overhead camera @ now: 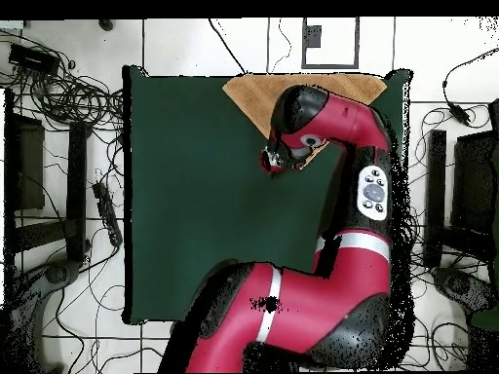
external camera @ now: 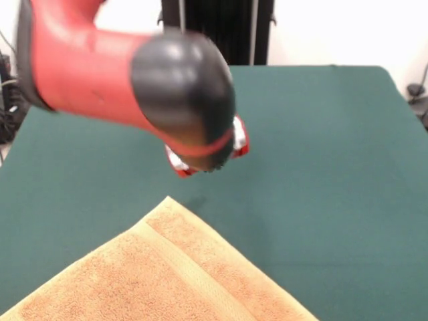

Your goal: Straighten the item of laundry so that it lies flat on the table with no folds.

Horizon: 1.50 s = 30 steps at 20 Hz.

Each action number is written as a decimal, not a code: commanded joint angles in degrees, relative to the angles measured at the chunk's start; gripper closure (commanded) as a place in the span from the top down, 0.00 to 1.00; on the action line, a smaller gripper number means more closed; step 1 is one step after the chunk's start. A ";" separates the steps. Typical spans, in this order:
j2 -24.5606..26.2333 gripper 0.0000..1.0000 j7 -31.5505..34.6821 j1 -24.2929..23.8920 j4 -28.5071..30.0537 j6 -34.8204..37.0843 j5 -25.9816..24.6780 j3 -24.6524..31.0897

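Observation:
The item of laundry is an orange-tan towel lying at the near edge of the green table. One corner points toward the table's middle, a paler band crosses it, and it runs off the picture's bottom. In the overhead view the towel lies at the top edge of the table, partly hidden under the arm. My gripper hangs above the bare table just beyond the towel's corner, apart from it, and the black wrist covers most of it. From overhead the gripper sits just below the towel's edge.
The red arm reaches over the table's right side in the overhead view. Cables and black racks lie on the floor around the table. A black stand rises behind the far edge.

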 commanded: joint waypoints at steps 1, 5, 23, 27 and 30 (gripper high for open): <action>-11.49 0.00 9.00 -1.34 10.44 -6.52 6.97 7.56; -10.75 0.00 9.64 -1.40 9.07 -8.89 8.01 8.00; 1.65 0.00 11.54 1.62 -6.93 -16.86 -3.26 1.01; 2.69 0.00 13.88 1.93 -7.31 -22.95 -4.49 0.93; 3.30 0.00 15.08 2.10 -7.47 -26.27 -4.68 1.17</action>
